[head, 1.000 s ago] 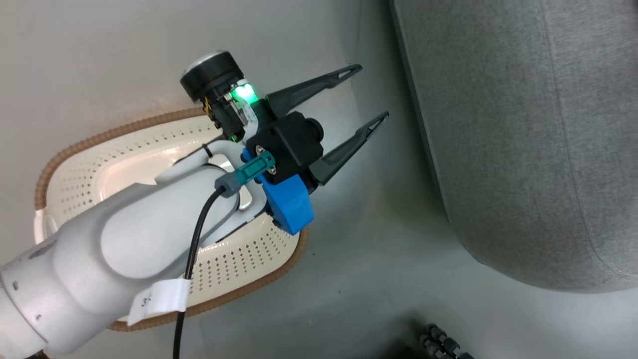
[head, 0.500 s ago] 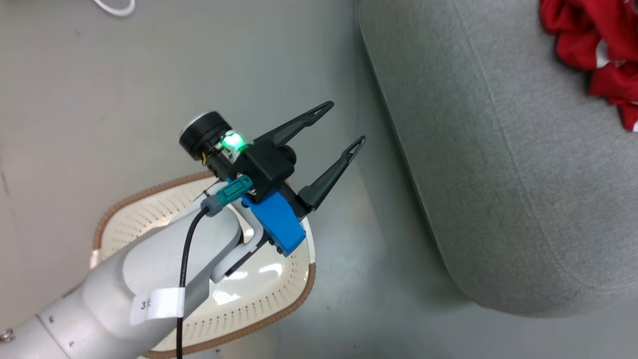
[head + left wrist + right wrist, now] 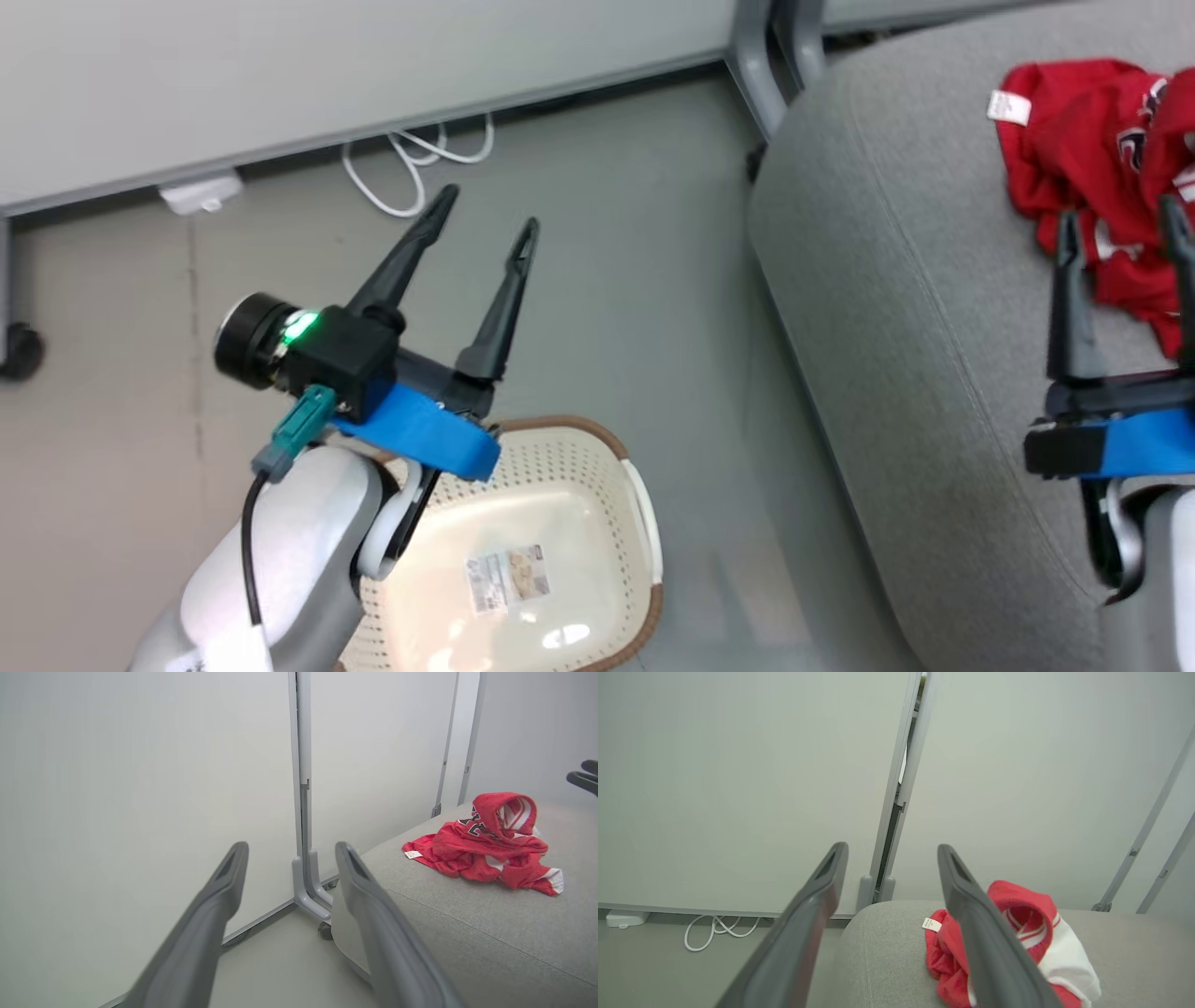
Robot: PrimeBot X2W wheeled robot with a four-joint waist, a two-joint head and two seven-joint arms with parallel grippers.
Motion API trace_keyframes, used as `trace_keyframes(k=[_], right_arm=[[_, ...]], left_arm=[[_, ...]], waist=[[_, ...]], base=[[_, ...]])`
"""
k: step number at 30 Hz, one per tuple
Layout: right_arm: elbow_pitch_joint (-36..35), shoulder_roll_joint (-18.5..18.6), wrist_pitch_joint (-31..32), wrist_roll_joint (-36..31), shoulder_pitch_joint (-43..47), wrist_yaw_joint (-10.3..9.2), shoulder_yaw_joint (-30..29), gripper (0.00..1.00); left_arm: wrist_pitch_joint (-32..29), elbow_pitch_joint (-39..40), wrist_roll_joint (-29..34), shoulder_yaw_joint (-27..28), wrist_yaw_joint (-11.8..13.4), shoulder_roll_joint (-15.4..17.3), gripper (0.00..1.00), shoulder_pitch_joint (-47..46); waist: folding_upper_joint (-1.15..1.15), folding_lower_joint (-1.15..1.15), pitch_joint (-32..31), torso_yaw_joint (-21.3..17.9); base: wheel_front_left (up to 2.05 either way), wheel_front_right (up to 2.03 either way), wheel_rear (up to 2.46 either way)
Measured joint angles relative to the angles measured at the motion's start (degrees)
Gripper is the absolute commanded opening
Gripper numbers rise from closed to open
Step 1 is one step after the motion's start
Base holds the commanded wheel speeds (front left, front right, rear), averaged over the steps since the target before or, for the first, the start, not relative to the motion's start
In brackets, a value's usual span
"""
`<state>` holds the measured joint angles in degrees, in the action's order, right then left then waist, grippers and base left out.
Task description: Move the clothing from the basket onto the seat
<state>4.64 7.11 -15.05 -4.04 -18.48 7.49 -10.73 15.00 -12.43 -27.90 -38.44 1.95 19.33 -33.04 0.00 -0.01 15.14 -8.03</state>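
Two grippers hold their fingers spread wide with nothing between them. Nearest, left of the seat [image 3: 896,327], the basket [image 3: 569,462] sits on the floor with a label [image 3: 507,577] on its bottom, and the left gripper [image 3: 492,207] hangs on that same side, apart from the seat. The right gripper [image 3: 1119,209] is raised over the seat, apart from the clothing [image 3: 1074,140], a crumpled red heap with white trim on the seat's far part. Beyond the seat stand pale partition panels [image 3: 280,75], a white cable [image 3: 420,159] looped at their foot.
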Motion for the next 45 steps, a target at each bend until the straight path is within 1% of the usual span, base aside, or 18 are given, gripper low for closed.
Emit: trace_keyframes(k=[9, 11, 16, 22, 27, 31, 36, 45], right_arm=[[0.3, -1.7, 0.0, 2.2, 1.9, 0.00, 7.1, 1.00], [0.8, -2.0, 0.0, 2.8, 2.6, 0.00, 7.7, 1.00], [1.7, -2.9, 0.0, 4.0, 4.9, 0.00, 8.6, 1.00], [2.7, -3.6, 0.0, 5.5, 8.1, 0.00, 8.2, 1.00], [4.0, -4.0, 0.0, 6.4, 10.9, 0.00, 7.2, 1.00], [5.1, -4.1, 0.0, 7.3, 12.9, 0.00, 6.5, 1.00], [6.4, -4.1, 0.0, 9.2, 15.4, 0.00, 6.6, 1.00], [8.0, -4.2, 0.0, 10.6, 17.6, 0.00, 6.7, 1.00]], left_arm=[[0.0, 1.2, 7.1, 15.1, -1.0, -4.5, 1.00, 10.8], [0.0, 1.5, 8.2, 18.3, -1.2, -5.9, 1.00, 13.1], [0.0, 2.1, 11.3, 25.0, -2.7, -8.5, 1.00, 18.5], [0.1, 2.3, 14.1, 30.6, -5.3, -11.3, 1.00, 24.1], [0.1, 2.3, 15.7, 33.5, -7.4, -13.2, 1.00, 27.7], [0.1, 1.2, 16.4, 34.3, -8.4, -14.3, 1.00, 29.8], [0.1, 0.1, 17.0, 34.5, -9.0, -15.2, 1.00, 31.3], [0.1, -1.0, 17.2, 34.3, -9.2, -15.9, 1.00, 32.0]], waist=[[0.00, 0.00, -6.7, 6.3], [0.00, 0.00, -8.1, 7.6], [0.00, 0.00, -11.4, 10.3], [0.00, 0.00, -14.1, 12.6], [0.00, 0.00, -15.3, 13.5], [0.00, 0.01, -15.8, 13.6], [0.00, 0.01, -16.5, 13.5], [0.00, 0.01, -16.8, 13.0]], base=[[0.00, 0.00, 0.00], [0.00, 0.00, 0.00], [0.00, 0.00, 0.00], [0.00, 0.00, 0.00], [0.00, 0.00, 0.00], [0.00, 0.00, 0.00], [0.00, 0.00, 0.00], [0.00, 0.00, 0.00]])
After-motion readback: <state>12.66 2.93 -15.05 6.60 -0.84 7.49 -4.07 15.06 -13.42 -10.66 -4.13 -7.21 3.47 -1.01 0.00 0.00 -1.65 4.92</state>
